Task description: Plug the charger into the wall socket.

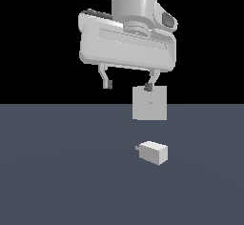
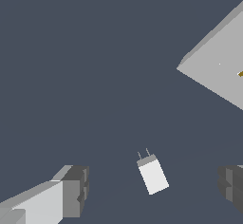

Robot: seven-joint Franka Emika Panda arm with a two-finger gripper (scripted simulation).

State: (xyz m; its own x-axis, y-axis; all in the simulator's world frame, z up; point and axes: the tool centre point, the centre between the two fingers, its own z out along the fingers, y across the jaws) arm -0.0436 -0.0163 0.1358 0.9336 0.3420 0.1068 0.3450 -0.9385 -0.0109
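My gripper (image 1: 127, 84) hangs high with its fingers wide apart, holding nothing. The charger (image 1: 153, 152) lies on the floor (image 1: 57, 171), just in front of the wall socket (image 1: 149, 103). If I grab it crooked, the prongs could miss

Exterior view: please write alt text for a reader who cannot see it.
An open gripper hangs above a small white charger lying on a dark floor, holding nothing. Behind the charger stands the wall socket, an upright light-grey square plate.
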